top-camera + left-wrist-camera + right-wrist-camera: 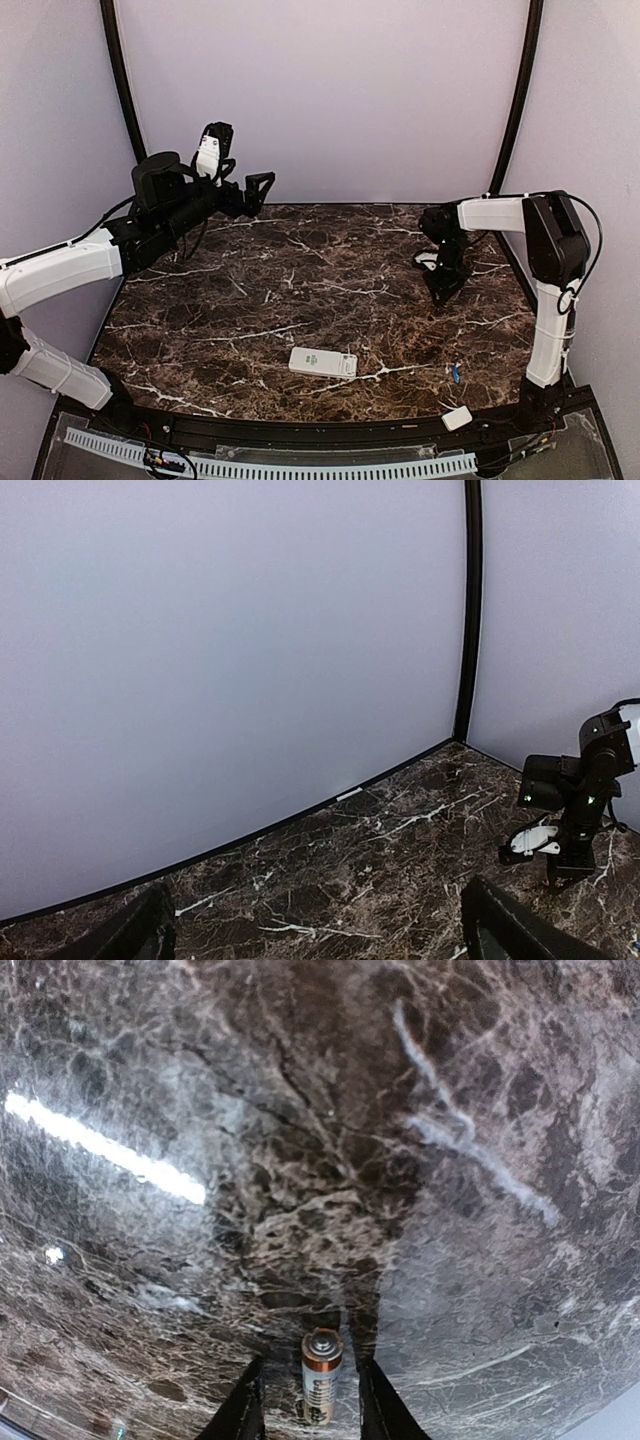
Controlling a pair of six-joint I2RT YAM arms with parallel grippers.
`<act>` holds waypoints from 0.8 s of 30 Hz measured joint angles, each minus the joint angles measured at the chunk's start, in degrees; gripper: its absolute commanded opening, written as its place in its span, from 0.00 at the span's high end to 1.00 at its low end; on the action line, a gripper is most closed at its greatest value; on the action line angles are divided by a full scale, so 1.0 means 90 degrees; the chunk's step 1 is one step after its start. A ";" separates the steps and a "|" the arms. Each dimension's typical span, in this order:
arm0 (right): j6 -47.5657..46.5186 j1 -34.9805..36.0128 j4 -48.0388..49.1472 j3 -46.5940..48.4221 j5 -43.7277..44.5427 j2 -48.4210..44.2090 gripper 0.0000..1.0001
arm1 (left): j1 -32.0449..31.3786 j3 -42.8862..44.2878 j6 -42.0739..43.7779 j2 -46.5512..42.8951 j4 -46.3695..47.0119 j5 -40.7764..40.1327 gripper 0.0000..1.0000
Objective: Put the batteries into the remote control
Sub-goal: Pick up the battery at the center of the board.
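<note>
Two robot arms at a dark marble worktop (250, 290), one battery about to be gripped.
From above, the remote control (323, 362) is seen lying near the front edge, with a blue battery (455, 373) to its right, and the left tool (243, 172) is raised. In the left wrist view its fingers (510, 930) are spread wide and empty. In the right wrist view a second battery (321, 1375) is between the fingers of the narrowed right tool (310, 1400).

Right wrist view: the bottom edge cuts off my right gripper (310, 1405). The battery (321, 1370) runs out of sight between the fingers, so I cannot tell contact, and its label is blurred.

Left wrist view: only the finger ends of my left gripper (320, 930) show.

Top view: the remote (323, 362) buttons and the small blue piece (455, 373) are too small to resolve.
</note>
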 measured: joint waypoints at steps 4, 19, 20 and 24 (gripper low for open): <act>0.0024 0.0000 -0.0083 -0.0002 0.0002 0.0010 0.81 | 0.0000 0.0000 0.0029 0.0000 -0.0005 0.0019 0.01; 0.0027 0.0002 -0.0131 0.0046 -0.0452 -0.0425 1.00 | 0.0000 0.0000 0.0389 0.0000 -0.0189 0.0121 0.01; -0.0024 0.0007 -0.0090 0.0053 -0.0571 -0.0605 1.00 | 0.0000 0.0000 0.0444 0.0000 -0.0228 0.0182 0.02; -0.0364 0.0148 0.0245 0.0068 -0.1270 -0.1634 1.00 | 0.0005 0.0019 0.0952 0.0015 -0.0619 0.0916 0.03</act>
